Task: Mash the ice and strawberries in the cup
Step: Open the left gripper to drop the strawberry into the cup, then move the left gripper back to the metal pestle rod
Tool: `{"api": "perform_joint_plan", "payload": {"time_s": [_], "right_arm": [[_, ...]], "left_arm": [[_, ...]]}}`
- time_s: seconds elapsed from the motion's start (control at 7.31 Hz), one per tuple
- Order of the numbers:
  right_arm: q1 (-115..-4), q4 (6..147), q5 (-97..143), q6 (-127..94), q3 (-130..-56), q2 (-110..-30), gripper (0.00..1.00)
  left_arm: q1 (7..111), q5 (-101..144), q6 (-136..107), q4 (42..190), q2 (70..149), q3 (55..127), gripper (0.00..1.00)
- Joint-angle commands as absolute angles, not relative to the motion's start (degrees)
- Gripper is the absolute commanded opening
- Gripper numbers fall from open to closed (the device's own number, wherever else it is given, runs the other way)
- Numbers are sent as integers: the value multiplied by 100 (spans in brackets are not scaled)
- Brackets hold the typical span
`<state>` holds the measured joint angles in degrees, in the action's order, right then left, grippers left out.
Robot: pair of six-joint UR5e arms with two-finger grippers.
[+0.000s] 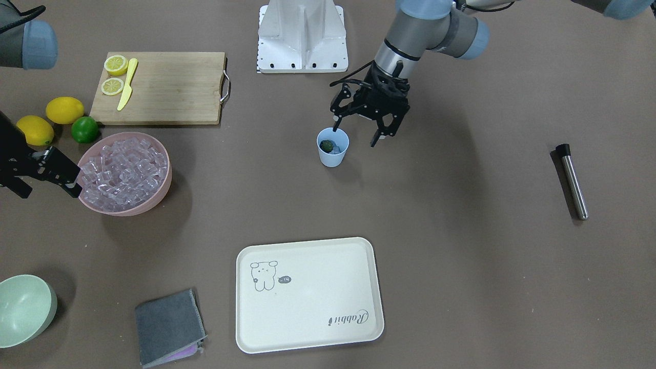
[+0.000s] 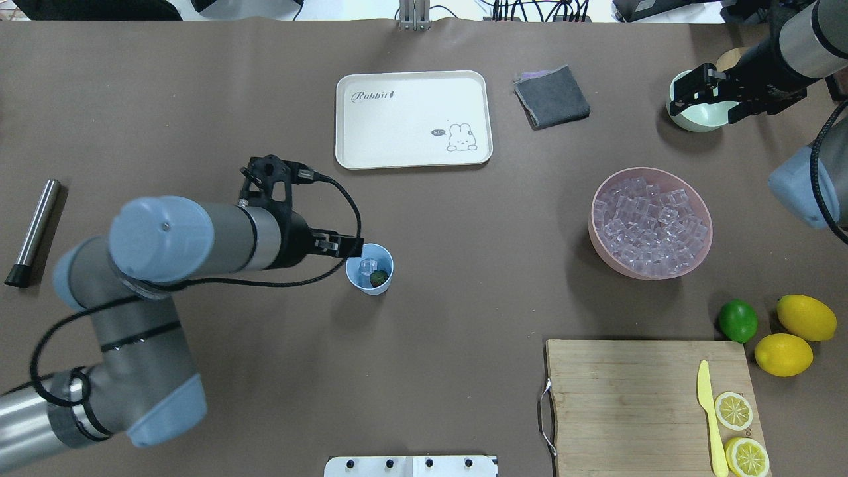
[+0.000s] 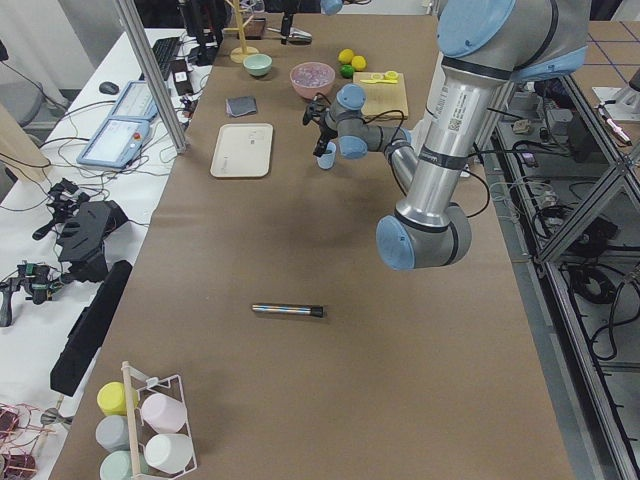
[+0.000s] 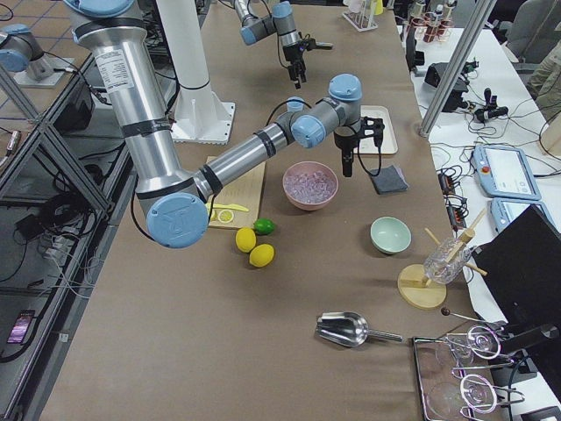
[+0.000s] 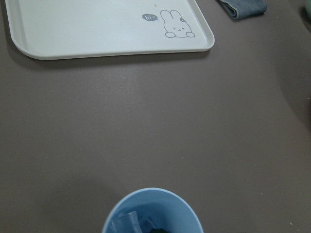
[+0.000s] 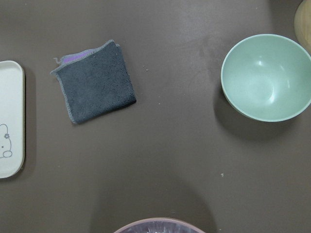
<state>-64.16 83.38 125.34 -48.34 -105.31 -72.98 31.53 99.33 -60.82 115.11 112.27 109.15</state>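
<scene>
In the overhead view the cup stands upright near the middle of the counter. It holds at least two cubes of ice and the strawberry, its green top showing. The left gripper hovers at the cup's 10 o'clock, jaws spread and grasping nothing, with one fingertip over the rim. More ice fills a pink bowl at the cup's 3 o'clock, well apart. The right gripper hangs released near a pale-green bowl, at 2 o'clock. A metal rod lies far off at 9 o'clock.
</scene>
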Motion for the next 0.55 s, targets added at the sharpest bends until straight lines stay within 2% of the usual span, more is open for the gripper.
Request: {"api": "perform_joint_plan", "payload": {"time_s": [0.0, 0.27, 0.41], "right_arm": [[-6407, 8341, 12577, -4825, -10529, -7304, 100], [-6381, 8323, 12586, -4808, -10529, -7269, 100], [-6346, 8288, 12525, -4808, -10529, -7269, 100]], "left_arm": [[4756, 11288, -5050, 10297, 10663, 11329, 97], [5971, 11786, -3586, 9548, 10103, 11381, 97], [6246, 11786, -2829, 9475, 9681, 11295, 97]]}}
